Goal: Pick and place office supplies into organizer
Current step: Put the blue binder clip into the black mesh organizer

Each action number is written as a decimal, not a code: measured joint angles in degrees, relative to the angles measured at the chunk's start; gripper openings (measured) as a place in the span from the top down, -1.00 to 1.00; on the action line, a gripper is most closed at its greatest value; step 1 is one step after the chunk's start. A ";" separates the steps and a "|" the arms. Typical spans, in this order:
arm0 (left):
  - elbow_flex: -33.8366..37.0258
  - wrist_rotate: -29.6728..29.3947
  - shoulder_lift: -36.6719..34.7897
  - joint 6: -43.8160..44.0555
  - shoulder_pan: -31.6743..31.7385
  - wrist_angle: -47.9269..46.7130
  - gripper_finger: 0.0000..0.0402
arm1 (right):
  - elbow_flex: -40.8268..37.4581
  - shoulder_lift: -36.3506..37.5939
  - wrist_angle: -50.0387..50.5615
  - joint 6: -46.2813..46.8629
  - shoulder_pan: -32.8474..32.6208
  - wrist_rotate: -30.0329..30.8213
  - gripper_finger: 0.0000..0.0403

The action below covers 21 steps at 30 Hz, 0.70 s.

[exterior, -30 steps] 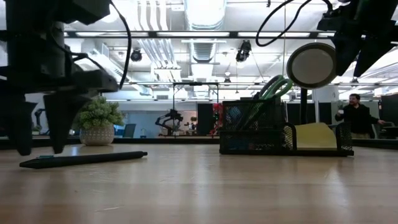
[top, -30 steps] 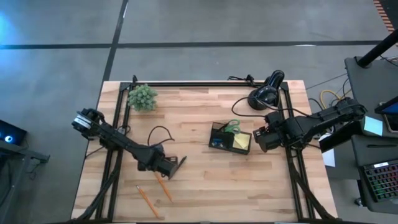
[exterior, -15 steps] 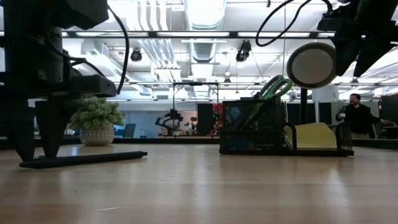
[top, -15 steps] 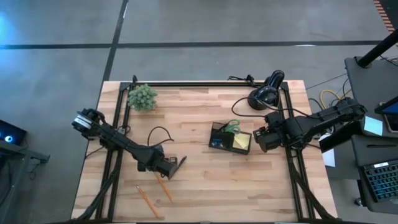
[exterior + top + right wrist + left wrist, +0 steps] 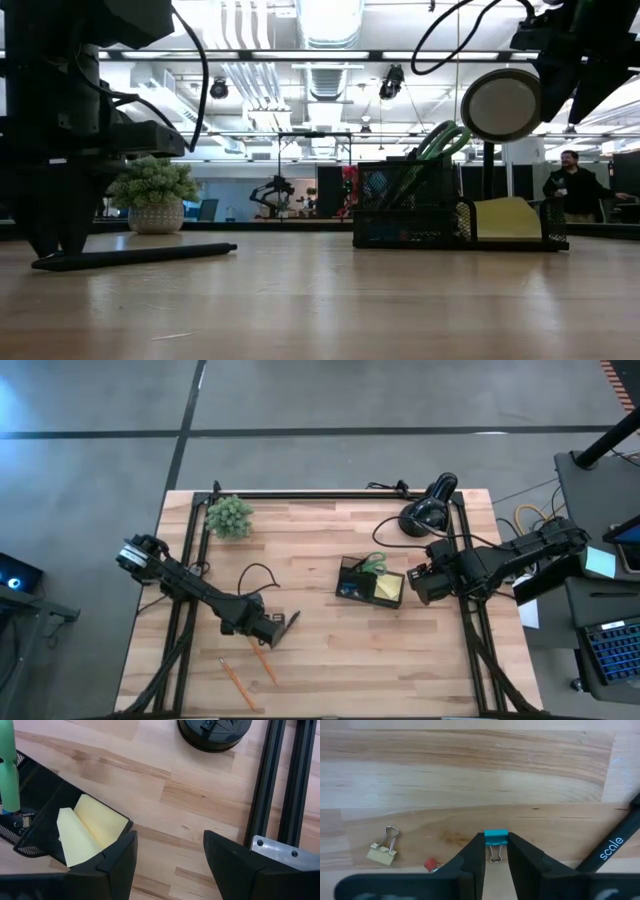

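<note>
Your left end effector (image 5: 495, 851) is down at the counter (image 5: 320, 660), toward its left edge, fingers pinched around a small blue binder clip (image 5: 495, 838). A beige binder clip (image 5: 384, 849) and a dark pen (image 5: 615, 845) lie close by, and 2 orange pencils (image 5: 252, 670) sit near the front edge. The organizer (image 5: 368, 582) stands right of centre, holding green-handled scissors (image 5: 375, 564) and a yellow sticky-note pad (image 5: 87, 827). Your right end effector (image 5: 167, 852) hangs half open, just beside the organizer's right end.

Two orange pencils (image 5: 251, 671), two binder clips (image 5: 495, 839), one black pen (image 5: 135, 256).
</note>
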<state>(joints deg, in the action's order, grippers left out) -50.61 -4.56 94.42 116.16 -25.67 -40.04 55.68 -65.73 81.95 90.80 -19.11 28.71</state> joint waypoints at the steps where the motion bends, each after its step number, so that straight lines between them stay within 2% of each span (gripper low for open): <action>1: 0.00 -0.02 0.01 0.02 0.02 0.01 0.72 | 0.00 0.00 0.00 0.00 0.00 0.00 -0.09; 8: -1.53 -1.37 0.19 -1.53 0.09 -0.34 0.73 | 0.00 0.00 0.00 -0.85 0.00 0.02 -0.09; 13: -5.88 -10.30 -0.58 -6.52 0.88 1.60 0.73 | 0.00 0.00 -0.02 -0.83 0.00 0.19 -0.09; 17: -9.57 -14.96 -0.60 -19.15 3.70 7.99 0.73 | 0.00 0.00 -0.03 -0.46 0.00 0.50 -0.09; 21: -9.90 -17.45 -0.62 -37.24 8.82 23.44 0.73 | 0.00 0.00 0.00 1.08 0.00 0.47 -0.09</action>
<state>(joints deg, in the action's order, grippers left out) -60.51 -22.01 93.80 78.92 -16.85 -16.61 55.68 -65.73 81.95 91.88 -19.11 29.18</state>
